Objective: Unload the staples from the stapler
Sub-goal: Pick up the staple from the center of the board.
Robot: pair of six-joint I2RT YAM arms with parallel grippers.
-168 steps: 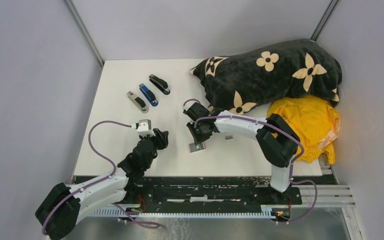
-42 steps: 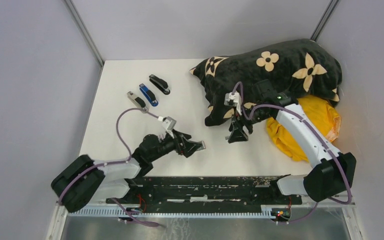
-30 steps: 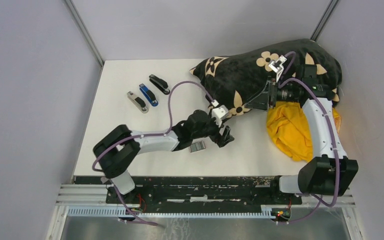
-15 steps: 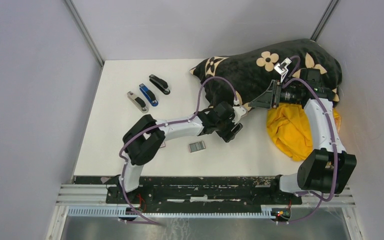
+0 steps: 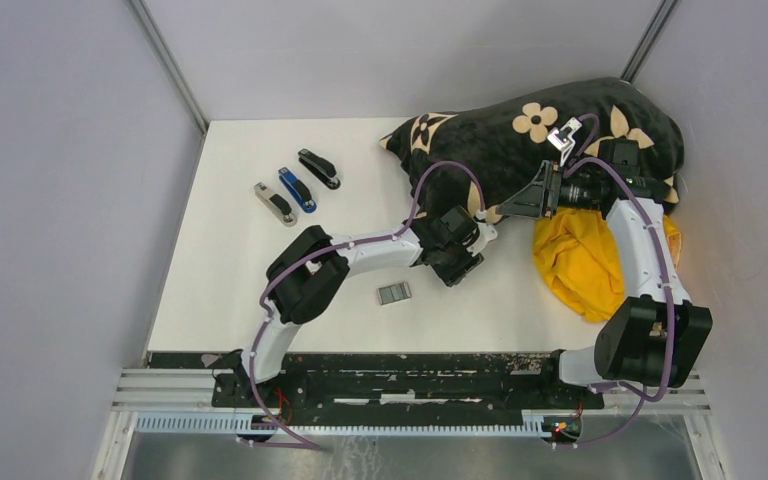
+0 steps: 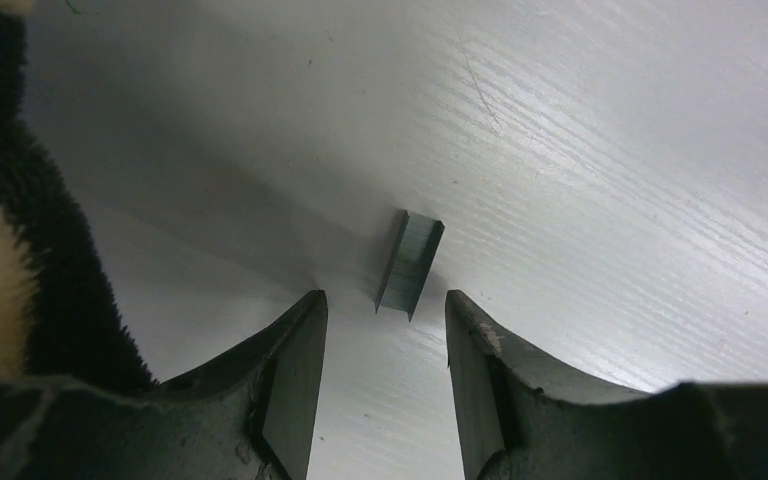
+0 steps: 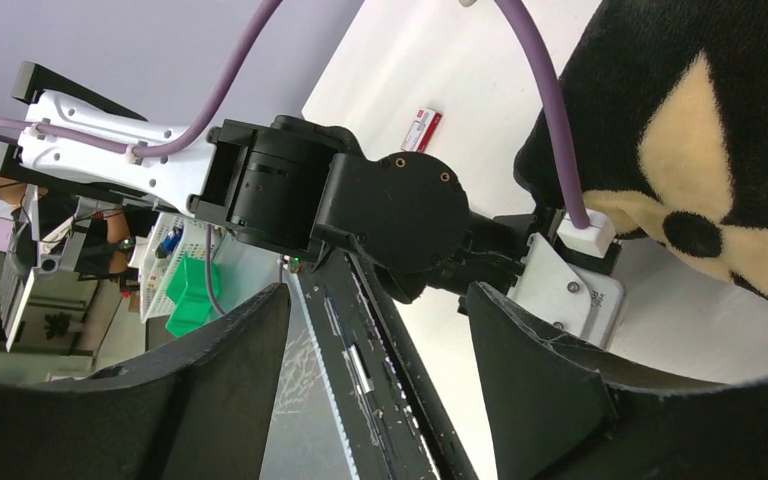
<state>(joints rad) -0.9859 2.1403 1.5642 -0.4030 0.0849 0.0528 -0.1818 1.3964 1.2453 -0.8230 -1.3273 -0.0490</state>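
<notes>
One short grey metallic strip of joined staples (image 6: 410, 262), a shiny folded channel, lies flat on the white surface (image 6: 610, 150). It sits just past the tips of the left fingers (image 6: 295, 370), in line with their gap. Those fingers are spread, gripping nothing. The left arm (image 5: 380, 252) stretches far across, wrist tipped down. The right arm (image 5: 640, 250) is raised high, its right fingers (image 7: 530, 380) parted and empty. Three staplers lie well apart from both: silver stapler (image 5: 275, 203), blue stapler (image 5: 298, 190), black stapler (image 5: 319, 168). One small white-and-red box (image 5: 393, 293) sits near the left elbow.
</notes>
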